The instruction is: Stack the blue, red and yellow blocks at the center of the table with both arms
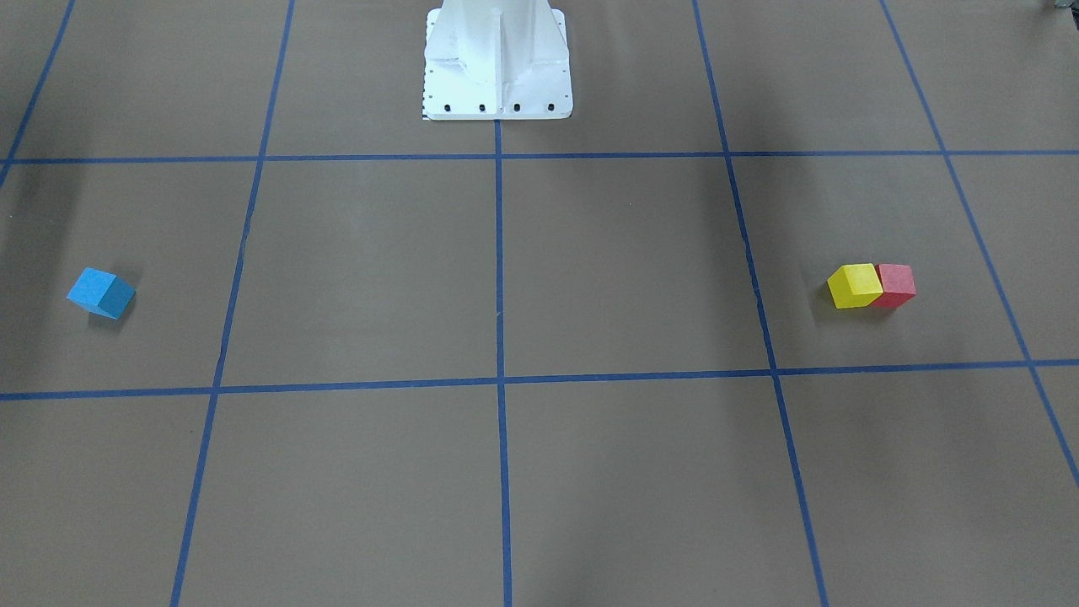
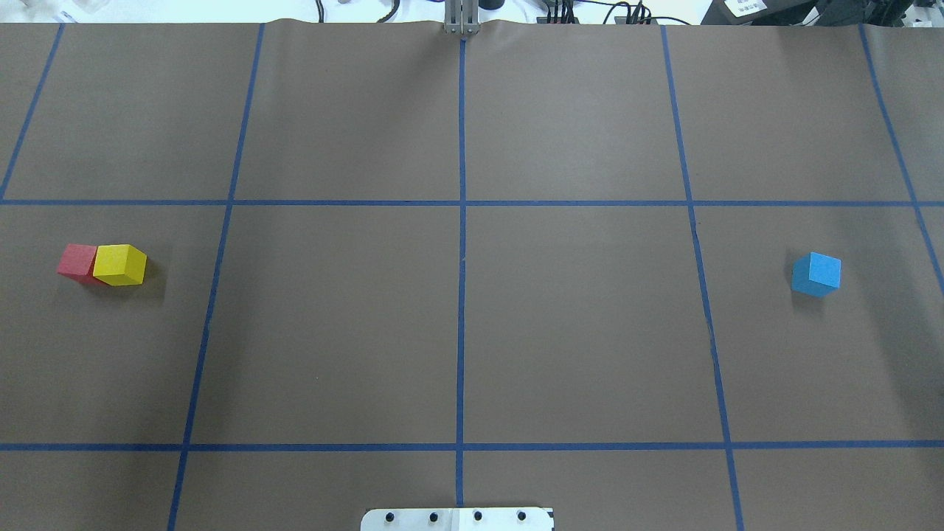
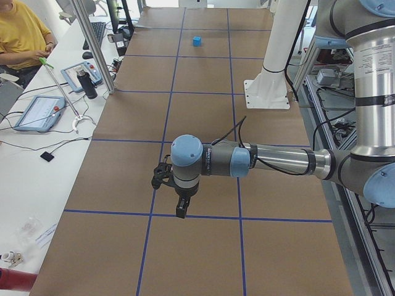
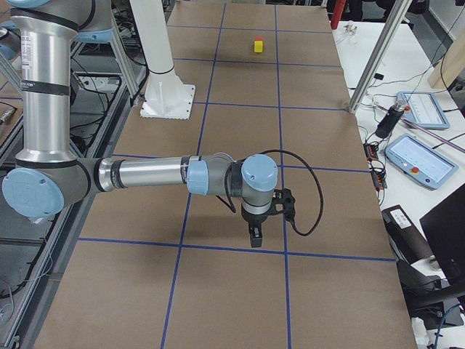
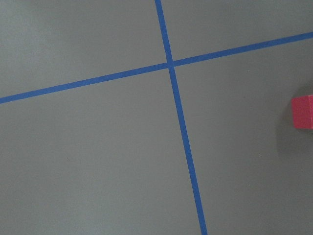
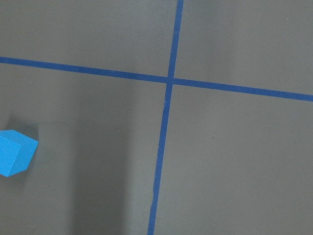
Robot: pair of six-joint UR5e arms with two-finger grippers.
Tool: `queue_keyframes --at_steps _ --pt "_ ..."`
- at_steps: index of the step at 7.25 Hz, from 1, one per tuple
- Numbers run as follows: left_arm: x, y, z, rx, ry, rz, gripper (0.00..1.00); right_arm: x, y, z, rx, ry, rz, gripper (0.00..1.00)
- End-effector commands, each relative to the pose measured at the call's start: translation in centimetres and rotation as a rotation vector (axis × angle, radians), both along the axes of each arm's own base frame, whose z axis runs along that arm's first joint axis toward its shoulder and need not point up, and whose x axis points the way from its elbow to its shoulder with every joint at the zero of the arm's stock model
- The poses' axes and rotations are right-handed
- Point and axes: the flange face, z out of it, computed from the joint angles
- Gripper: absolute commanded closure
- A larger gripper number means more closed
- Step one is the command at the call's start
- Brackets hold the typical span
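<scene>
Left wrist-mounted view: red block (image 5: 303, 111) half out of frame

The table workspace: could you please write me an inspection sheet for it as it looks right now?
Surface: table covered in brown paper, marked with a blue tape grid.
Job's things: red block touching yellow block on the robot's left; blue block alone on its right; none stacked.
Clutter: nothing seen.
Grippers: left gripper and right gripper hang above the table; open or shut cannot be told.
Cables: black cable loops from the right wrist.
Surroundings: white pedestal; operator; pendant on a side bench.
</scene>
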Motion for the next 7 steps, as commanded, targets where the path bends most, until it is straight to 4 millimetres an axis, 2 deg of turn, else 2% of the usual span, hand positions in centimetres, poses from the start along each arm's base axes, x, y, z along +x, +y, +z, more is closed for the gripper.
queue_keyframes --at_steps 1,3,5,6,7 --pt "0.0 -0.3 -0.7 0.012 0.000 -0.003 0.00 0.1 -0.5 -1.5 0.033 0.002 0.001 0.00" --pt "0.0 -0.2 -1.7 0.035 -0.003 0.000 0.01 0.2 -0.5 -3.6 0.077 0.008 0.001 0.00" --pt "0.0 -1.7 -3.0 0.060 -0.003 -0.004 0.00 0.2 -1.0 -4.7 0.103 0.010 0.006 0.00" --pt "-0.1 -2.7 -4.7 0.100 -0.003 -0.005 0.00 0.4 -1.2 -5.1 0.159 0.014 0.009 0.00" --pt "-0.2 -4.0 -7.3 0.185 -0.005 -0.005 0.00 0.5 -1.3 -5.3 0.214 0.014 0.015 0.00"
